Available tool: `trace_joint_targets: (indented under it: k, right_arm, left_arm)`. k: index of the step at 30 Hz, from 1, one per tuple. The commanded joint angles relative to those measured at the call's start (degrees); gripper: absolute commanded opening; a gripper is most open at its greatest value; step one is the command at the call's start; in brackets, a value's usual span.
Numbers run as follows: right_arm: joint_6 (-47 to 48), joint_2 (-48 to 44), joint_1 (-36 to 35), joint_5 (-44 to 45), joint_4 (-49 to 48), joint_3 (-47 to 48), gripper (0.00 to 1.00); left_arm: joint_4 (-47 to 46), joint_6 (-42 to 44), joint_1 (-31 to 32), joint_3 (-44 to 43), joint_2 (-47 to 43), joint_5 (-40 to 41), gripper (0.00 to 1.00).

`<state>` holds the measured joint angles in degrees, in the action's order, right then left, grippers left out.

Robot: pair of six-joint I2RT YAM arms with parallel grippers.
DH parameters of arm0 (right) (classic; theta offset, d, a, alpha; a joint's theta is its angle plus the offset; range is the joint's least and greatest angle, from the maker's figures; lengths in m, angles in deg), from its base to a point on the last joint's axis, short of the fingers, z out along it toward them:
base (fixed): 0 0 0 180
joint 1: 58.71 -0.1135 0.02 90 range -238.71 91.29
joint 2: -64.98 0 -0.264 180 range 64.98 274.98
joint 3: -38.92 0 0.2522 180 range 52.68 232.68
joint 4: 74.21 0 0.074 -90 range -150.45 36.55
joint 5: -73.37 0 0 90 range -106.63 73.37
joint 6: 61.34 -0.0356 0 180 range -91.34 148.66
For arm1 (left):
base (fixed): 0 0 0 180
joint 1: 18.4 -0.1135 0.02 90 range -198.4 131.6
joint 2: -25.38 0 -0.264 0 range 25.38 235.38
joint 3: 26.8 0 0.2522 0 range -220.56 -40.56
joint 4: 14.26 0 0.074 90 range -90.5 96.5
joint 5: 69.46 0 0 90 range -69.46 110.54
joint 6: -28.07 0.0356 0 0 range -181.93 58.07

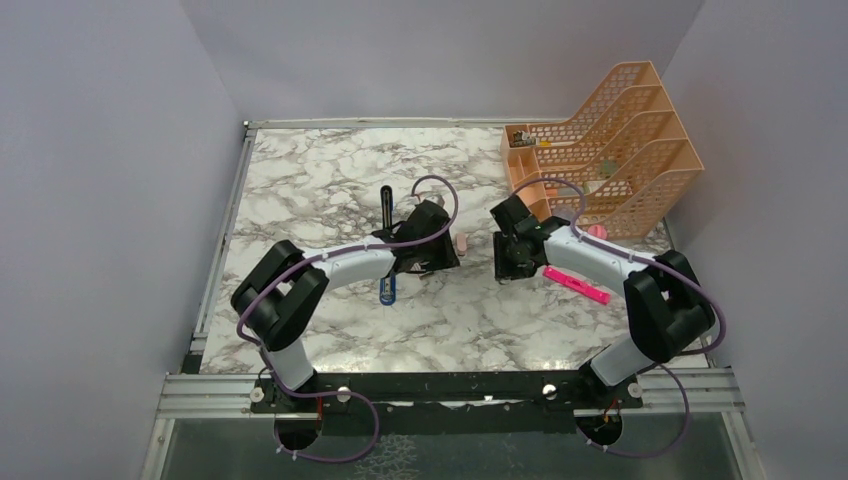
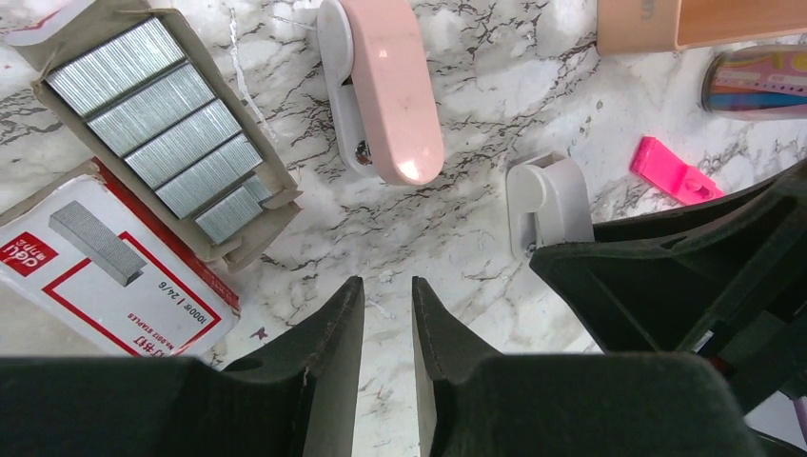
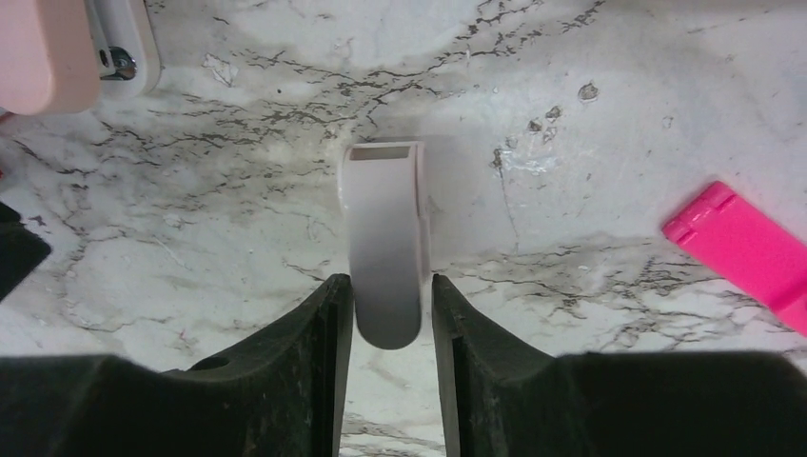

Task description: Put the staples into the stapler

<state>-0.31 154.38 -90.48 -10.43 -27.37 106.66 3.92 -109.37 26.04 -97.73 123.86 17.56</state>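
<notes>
The stapler lies under my left forearm: its blue end (image 1: 388, 291) sticks out near me and its black arm (image 1: 386, 205) points away. The staples show in the left wrist view as a grey tray of silvery strips (image 2: 157, 133) beside a red-and-white box (image 2: 100, 262). My left gripper (image 2: 387, 286) (image 1: 432, 248) hovers over bare marble just right of the box, slightly open with nothing between its fingers. The right gripper (image 3: 390, 284) (image 1: 512, 260) is open around a small white piece with a rounded end (image 3: 384, 243) (image 2: 545, 198).
A pink-and-white rounded object (image 2: 381, 86) (image 1: 461, 241) lies between the two grippers. A bright pink utility knife lies under the right arm. An orange desk organiser (image 1: 600, 140) fills the back right corner. The grippers stand close together.
</notes>
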Motion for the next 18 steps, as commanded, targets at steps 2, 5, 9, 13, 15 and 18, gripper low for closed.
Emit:
trace_joint_targets:
  k: [2,5,9,13,15,18]
  right_arm:
    - [-0.86,-3.35,0.22,4.38,2.65,3.24,0.47]
    - [-0.27,-4.91,0.22,4.85,2.64,4.41,0.52]
    - [1.86,-6.65,0.20,3.00,0.81,4.93,0.56]
    - [5.11,-7.63,0.22,-1.58,-2.28,5.31,0.58]
    - [5.61,-7.79,0.10,-4.47,-3.91,5.85,0.58]
    - [5.94,-7.94,-0.19,-10.34,-7.00,6.40,0.63]
  left_arm:
    - [1.28,2.12,-0.57,0.01,-4.50,2.50,0.29]
    - [2.52,3.55,-0.95,-0.38,-6.25,3.31,0.33]
    - [5.37,5.37,-2.02,-0.05,-9.62,6.32,0.41]
    - [9.78,6.30,-4.45,1.81,-15.27,9.47,0.56]
    - [12.38,6.79,-6.31,2.94,-18.67,10.39,0.64]
    - [15.90,7.67,-8.51,4.84,-24.09,13.48,0.78]
